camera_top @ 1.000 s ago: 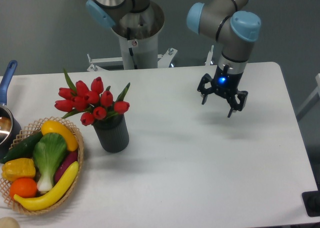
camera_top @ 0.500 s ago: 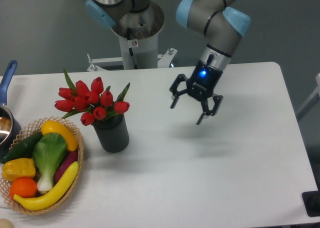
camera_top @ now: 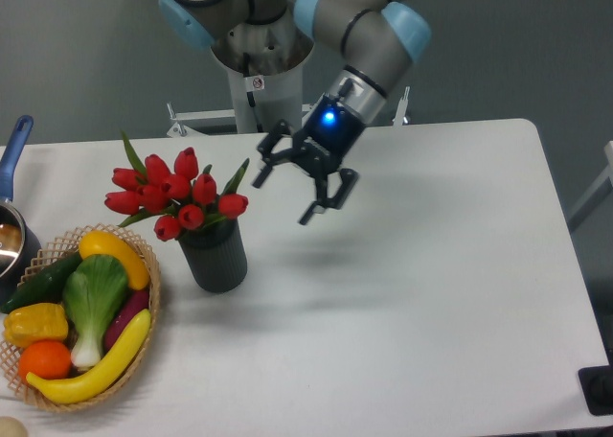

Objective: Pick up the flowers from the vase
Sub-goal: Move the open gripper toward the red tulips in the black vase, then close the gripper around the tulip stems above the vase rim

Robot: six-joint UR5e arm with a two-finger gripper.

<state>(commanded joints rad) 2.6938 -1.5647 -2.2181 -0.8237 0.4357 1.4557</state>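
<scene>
We see the gripper (camera_top: 289,190) hanging in the air above the white table (camera_top: 431,293), tilted down and to the left, its two dark fingers (camera_top: 322,199) spread wide with nothing between them. A blue light glows on the wrist just above the fingers. The gripper sits near the flowers (camera_top: 175,195), to their right and apart from them; one finger points toward the green leaf on the bunch's right side, though from this single angle we cannot say how much height separates them.

The flowers, red tulip buds on green stems with pointed leaves, stand in the vase (camera_top: 215,256), a dark grey ribbed cylinder upright on the table's left half. The bunch spreads wider than the vase's mouth.

Just beside the vase, to its left, a woven wicker basket (camera_top: 151,274) holds toy vegetables (camera_top: 93,308) in yellow, green, orange and purple. At the far left edge we make out part of a pot with a blue handle (camera_top: 16,140). The arm's grey base (camera_top: 261,68) rises behind the table.
</scene>
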